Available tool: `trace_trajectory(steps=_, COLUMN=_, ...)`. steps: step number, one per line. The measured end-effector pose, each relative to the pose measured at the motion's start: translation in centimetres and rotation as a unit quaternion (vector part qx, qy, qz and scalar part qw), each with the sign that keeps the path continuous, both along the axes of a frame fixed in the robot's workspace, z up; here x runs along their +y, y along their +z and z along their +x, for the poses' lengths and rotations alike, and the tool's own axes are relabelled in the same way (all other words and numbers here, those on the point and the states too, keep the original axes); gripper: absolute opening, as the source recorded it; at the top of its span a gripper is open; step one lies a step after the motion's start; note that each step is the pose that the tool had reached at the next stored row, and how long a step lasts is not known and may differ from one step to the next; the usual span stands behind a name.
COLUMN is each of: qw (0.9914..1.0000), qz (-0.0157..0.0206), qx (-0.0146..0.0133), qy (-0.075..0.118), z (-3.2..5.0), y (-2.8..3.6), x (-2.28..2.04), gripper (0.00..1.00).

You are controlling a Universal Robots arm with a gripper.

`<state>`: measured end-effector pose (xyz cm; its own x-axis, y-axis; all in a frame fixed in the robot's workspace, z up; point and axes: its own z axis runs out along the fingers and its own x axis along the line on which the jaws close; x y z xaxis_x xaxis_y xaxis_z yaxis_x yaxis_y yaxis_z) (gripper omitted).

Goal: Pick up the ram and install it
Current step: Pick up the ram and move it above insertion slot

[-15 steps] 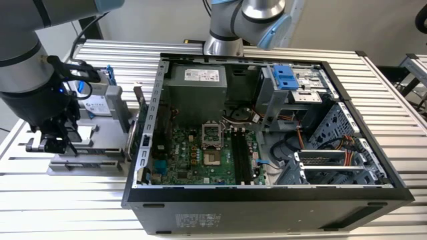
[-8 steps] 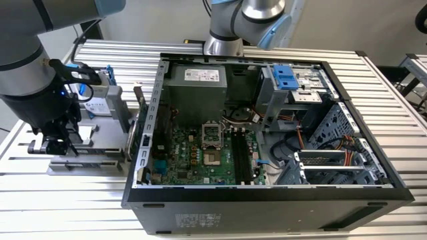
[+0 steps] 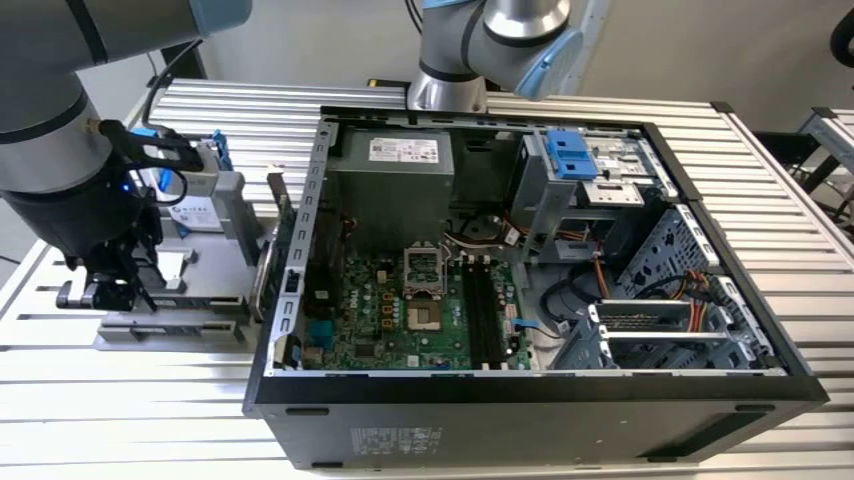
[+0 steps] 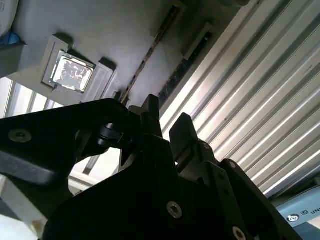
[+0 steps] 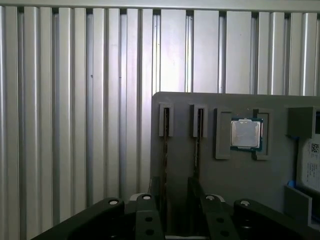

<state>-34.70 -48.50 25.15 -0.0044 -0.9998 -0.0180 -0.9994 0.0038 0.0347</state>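
First wrist view puts the ram (image 5: 166, 150) on edge in its grey fixture (image 5: 225, 180) — long axis aimed between the parted, empty fingers (image 5: 194, 188).

I read a silver ribbed counter (image 5: 75, 100), grey tray (image 5: 225, 175), black end effector (image 5: 175, 210), green motherboard (image 3: 380, 330), blue bracket (image 3: 570, 155), black case (image 3: 534, 410).
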Motion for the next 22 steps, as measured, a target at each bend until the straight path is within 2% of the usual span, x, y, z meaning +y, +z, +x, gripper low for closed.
trace_trajectory(steps=22, qw=1.0, qz=-0.0004, qx=0.0, qy=0.0, z=0.0, y=-0.96, x=0.0, gripper=1.0)
